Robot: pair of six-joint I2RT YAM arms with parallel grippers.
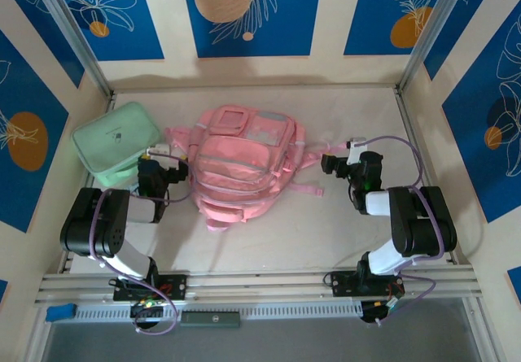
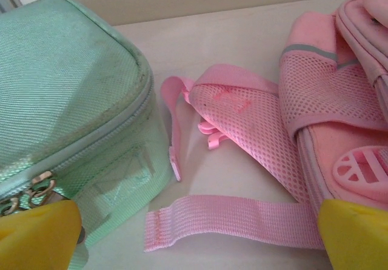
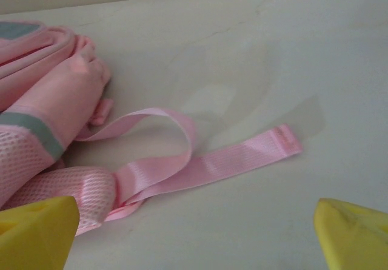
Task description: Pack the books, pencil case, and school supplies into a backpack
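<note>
pink backpack (image 1: pixel 244 167) beside mint case (image 1: pixel 114 139)

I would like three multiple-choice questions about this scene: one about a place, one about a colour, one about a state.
1. Seen from above, where does the mint-green case lie relative to the backpack?
A. to its left
B. to its right
C. on top of it

2. What colour is the loose strap on the table near the right hand?
A. blue
B. pink
C. black

3. What is the state of the right hand?
A. shut on the strap
B. shut on the case
C. open, holding nothing

Answers:
1 A, the top view shows the case at the backpack's left side.
2 B, the strap is pink like the backpack.
3 C, its yellow fingers stand far apart with bare table between them.
</note>
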